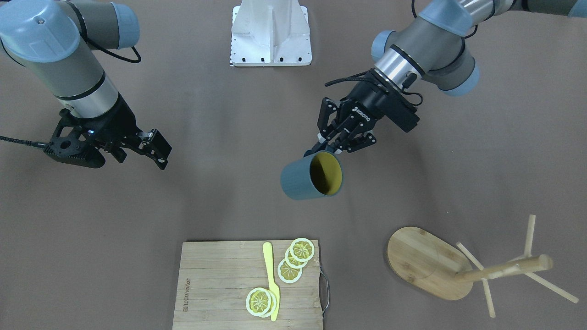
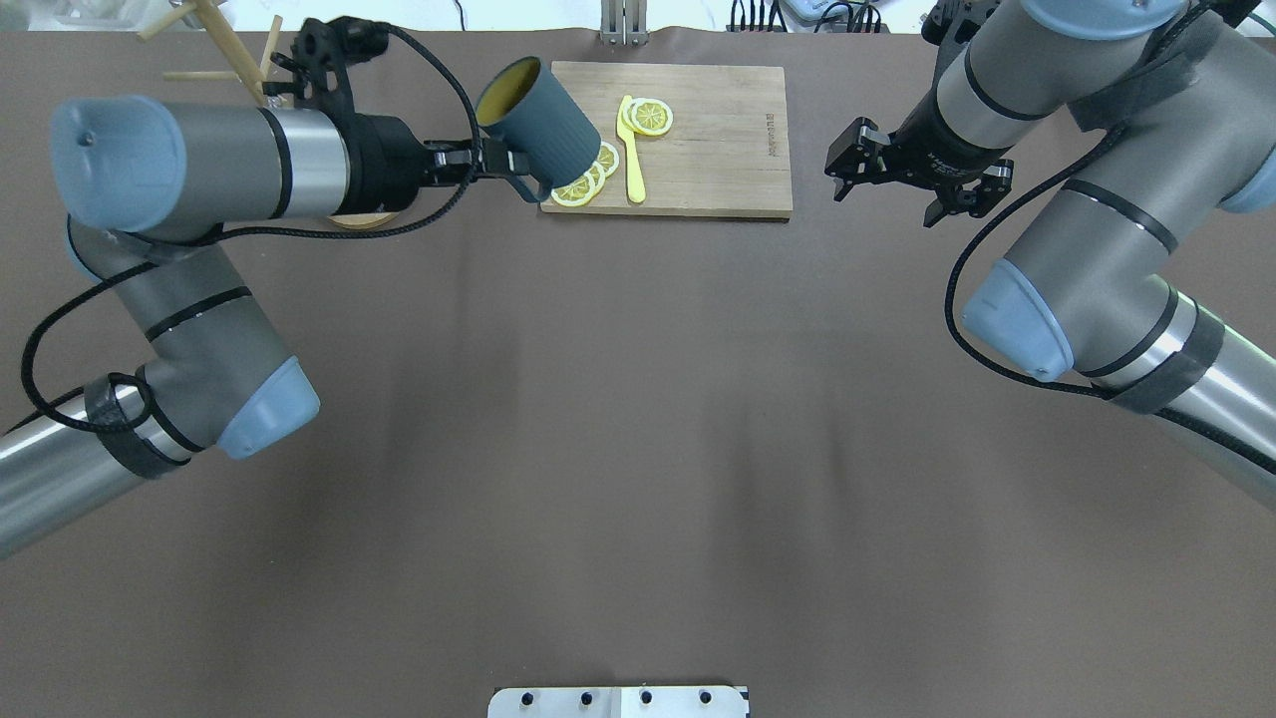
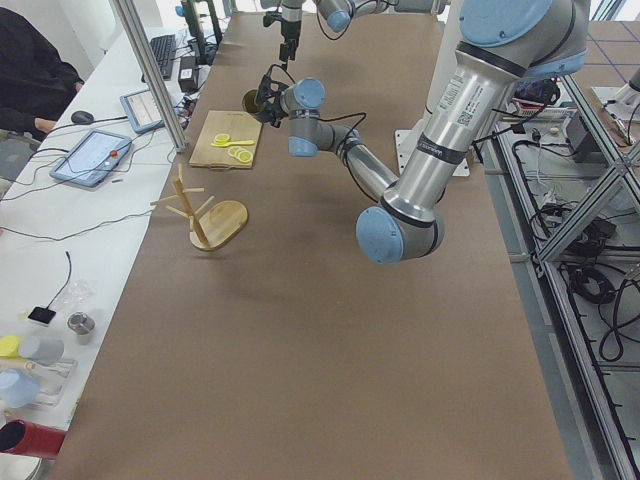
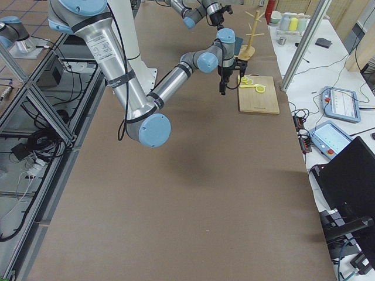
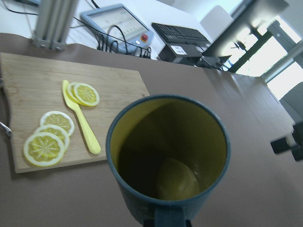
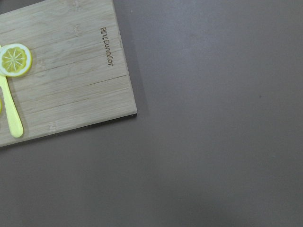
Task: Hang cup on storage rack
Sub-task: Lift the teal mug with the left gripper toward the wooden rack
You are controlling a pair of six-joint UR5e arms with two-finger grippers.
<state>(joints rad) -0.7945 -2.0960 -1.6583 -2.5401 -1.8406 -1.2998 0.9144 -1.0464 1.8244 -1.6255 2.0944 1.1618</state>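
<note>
Pinching the cup (image 1: 300, 181) by its handle in the left tool (image 1: 328, 145), jaws pressed onto the loop. Holding it in the air, clear of the worktop (image 1: 229, 183), tipped nearly on its side, yellow mouth facing the robot's left. Parking the right tool (image 2: 885, 202) empty, fingers spread, well apart on the other side of the cutting board (image 1: 220, 275). Looking at the rack (image 1: 426, 261): standing upright near the worktop's far edge, to the robot's left of the board, thin pegs (image 1: 529, 236) slanting up. Judging transport as the step in hand, hanging not yet done. From the cup, lies further out from the base and more to the left. Reachable sooner with the left arm, so probably no handover needed. Need to line the handle loop up with one peg's long axis, then slide it down over the tip. Expect tight clearance there, with the tool covering part of the handle.
</note>
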